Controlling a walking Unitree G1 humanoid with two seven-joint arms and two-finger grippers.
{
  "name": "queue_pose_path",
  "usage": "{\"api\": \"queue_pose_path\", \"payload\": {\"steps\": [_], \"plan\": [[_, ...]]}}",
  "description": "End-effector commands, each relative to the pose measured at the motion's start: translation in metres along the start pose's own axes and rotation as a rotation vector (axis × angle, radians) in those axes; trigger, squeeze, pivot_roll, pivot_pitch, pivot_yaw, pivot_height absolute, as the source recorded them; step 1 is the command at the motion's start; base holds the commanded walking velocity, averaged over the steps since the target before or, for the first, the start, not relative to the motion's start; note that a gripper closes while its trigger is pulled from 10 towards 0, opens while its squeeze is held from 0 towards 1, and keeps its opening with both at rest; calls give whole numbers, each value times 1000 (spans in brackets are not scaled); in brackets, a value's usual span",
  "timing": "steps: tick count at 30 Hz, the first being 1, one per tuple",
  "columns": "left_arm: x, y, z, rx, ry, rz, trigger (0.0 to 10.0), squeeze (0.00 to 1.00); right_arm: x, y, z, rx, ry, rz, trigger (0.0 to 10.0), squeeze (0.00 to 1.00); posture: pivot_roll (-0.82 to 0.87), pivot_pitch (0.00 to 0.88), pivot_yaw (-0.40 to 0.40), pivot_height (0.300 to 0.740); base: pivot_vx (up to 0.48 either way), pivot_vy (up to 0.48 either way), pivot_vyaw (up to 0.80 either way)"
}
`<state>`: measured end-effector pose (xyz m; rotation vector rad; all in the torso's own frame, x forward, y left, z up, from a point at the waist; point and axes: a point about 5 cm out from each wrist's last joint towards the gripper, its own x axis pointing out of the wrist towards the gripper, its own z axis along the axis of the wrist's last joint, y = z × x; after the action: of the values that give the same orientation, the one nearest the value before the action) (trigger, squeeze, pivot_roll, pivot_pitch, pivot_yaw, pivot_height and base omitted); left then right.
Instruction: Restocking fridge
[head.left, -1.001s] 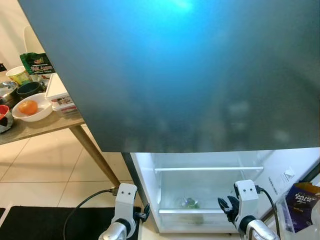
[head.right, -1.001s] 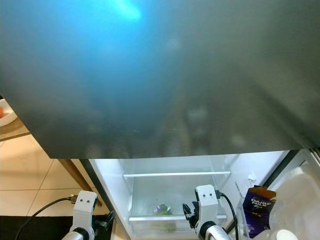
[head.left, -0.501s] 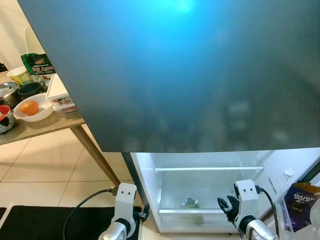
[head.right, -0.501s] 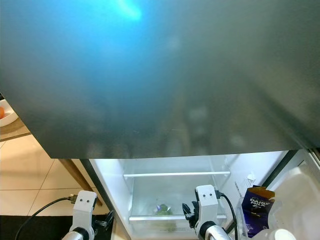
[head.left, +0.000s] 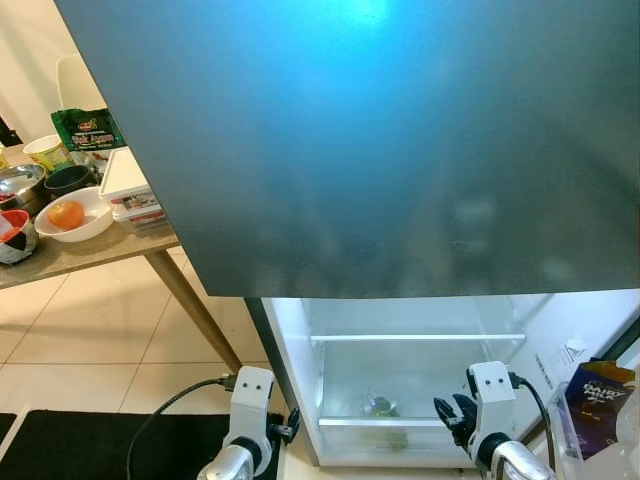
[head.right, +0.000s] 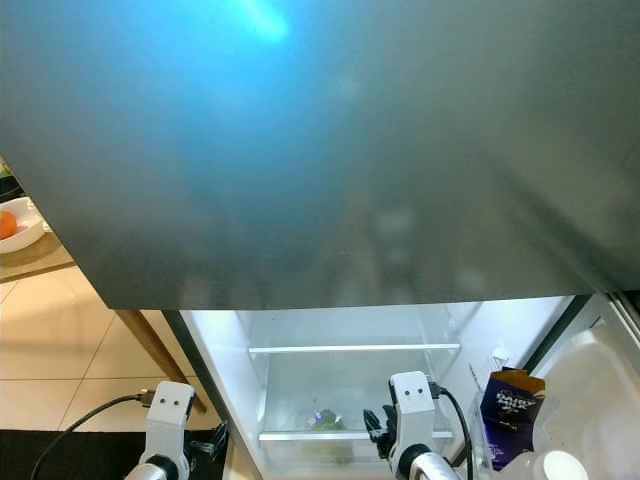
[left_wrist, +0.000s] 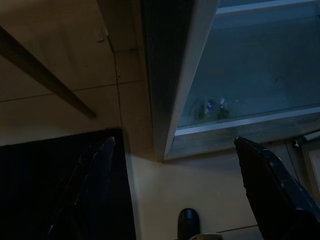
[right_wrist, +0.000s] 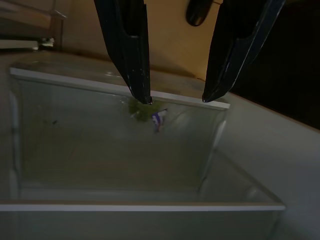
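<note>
The groceries on the counter (head.left: 90, 250), among them a bowl with an orange (head.left: 66, 215), lie well off to the robot's left, nearer the open, empty left hand (left_wrist: 170, 200) than the open right hand (right_wrist: 172, 97) before the fridge (head.left: 420, 345).

Wooden table (head.left: 90, 252) with white bowl (head.left: 88, 212) holding an orange (head.left: 66, 214); black floor mat (head.left: 80, 445).

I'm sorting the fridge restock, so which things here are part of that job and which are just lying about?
Part of the job:
fridge
purple Dairy Milk chocolate packet
green vegetable
right gripper, open

Lying about:
bowl with an orange
green packet
black mat
</note>
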<state>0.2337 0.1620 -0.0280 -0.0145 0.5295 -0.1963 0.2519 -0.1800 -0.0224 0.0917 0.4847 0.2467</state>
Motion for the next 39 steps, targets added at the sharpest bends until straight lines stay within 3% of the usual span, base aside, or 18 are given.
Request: {"api": "queue_pose_path", "payload": {"steps": [1, 23, 39], "plan": [[-3, -1, -6, -34, 11, 13, 10000, 0, -1, 0, -5, 6, 24, 4, 10000, 0, 30, 85, 42, 724, 0, 0, 0], [-2, -2, -6, -72, 15, 24, 10000, 0, -2, -2, -9, -10, 57, -31, 10000, 0, 32, 92, 38, 734, 0, 0, 0], [-3, -3, -6, -76, 12, 19, 10000, 0, -2, -1, -8, -2, 46, -25, 10000, 0, 34, 94, 38, 734, 0, 254, 0]]}}
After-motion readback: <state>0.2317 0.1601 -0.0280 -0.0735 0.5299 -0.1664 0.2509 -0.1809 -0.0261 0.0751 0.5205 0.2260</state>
